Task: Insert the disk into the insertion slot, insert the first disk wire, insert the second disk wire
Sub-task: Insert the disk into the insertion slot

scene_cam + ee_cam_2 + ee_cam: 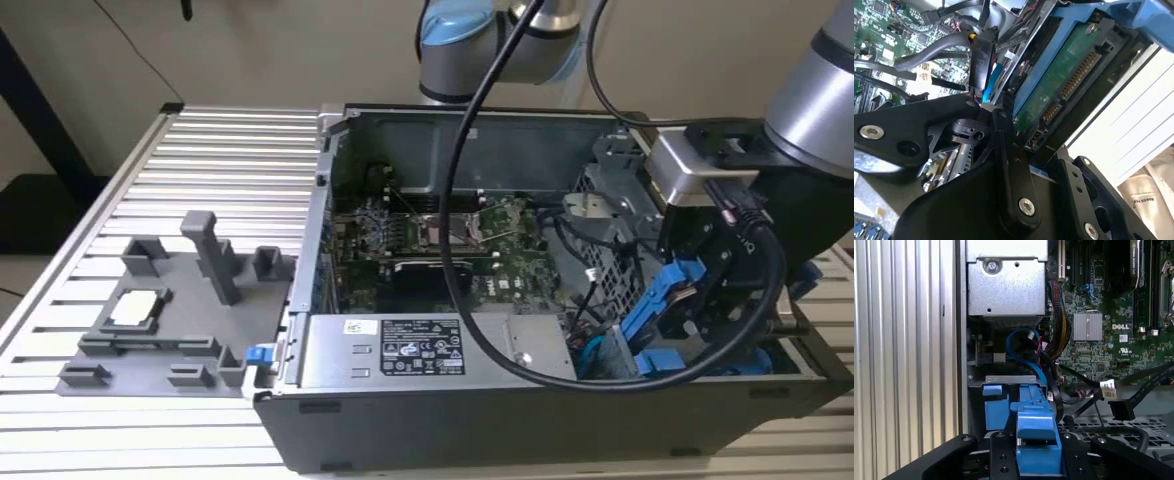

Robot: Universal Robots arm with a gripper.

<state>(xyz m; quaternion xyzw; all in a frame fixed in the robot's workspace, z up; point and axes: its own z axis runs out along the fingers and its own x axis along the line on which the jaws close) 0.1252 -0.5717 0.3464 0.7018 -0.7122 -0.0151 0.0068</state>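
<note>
My gripper (pixel 1037 456) is clamped on the disk (pixel 1035 427), which sits tilted in the near corner of the open case (pixel 441 150) on the exterior view's right. Just beyond it a loose black connector (pixel 1122 410) and its cables hang before the motherboard (pixel 1094 340). I judge a skewed carrier could jam or snag them.

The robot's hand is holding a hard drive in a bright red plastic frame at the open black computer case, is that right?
Not red: the plastic frame around the flat hard drive is bright blue, as the first wrist view shows. The hand does hold it at the open black computer case.
</note>
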